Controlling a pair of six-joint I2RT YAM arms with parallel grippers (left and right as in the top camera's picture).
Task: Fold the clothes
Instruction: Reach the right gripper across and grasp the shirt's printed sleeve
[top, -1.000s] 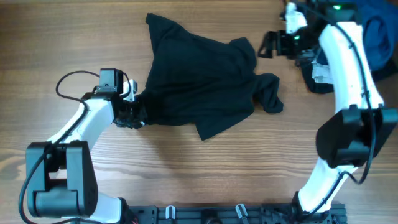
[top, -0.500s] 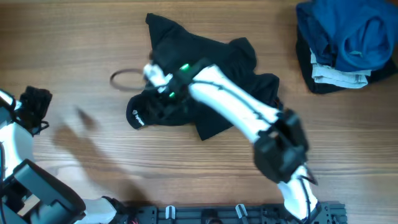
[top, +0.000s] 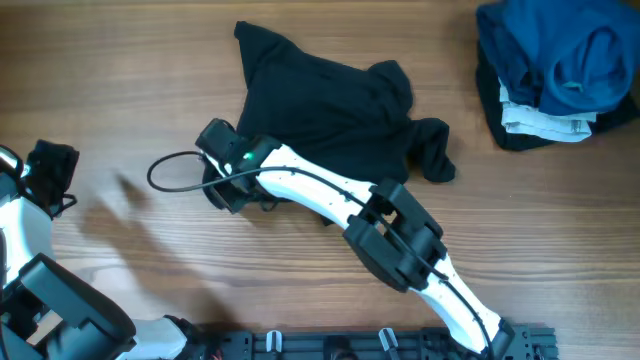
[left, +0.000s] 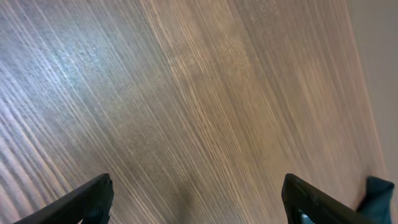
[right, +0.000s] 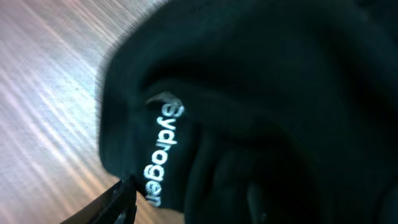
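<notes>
Wrinkles run all over the black garment (top: 330, 110), which lies spread on the table (top: 120, 60) a little above the middle of the overhead view. The right arm (top: 320, 190) stretches across from the near right edge to the garment's lower left border. Its end effector (top: 232, 188) sits right at that border, with a cable (top: 165, 172) looping beside it. In the right wrist view, dark fabric with white lettering (right: 163, 146) fills the frame. Only one finger (right: 119, 198) shows, so I cannot tell whether the end effector is clenched or released. The left end effector (top: 52, 170) is at the far left, well apart from the garment. It is released, its fingers (left: 87, 199) spread wide over bare wood. A blue garment (top: 570, 50) is heaped on a pale folded piece (top: 535, 118) in the far right corner.
</notes>
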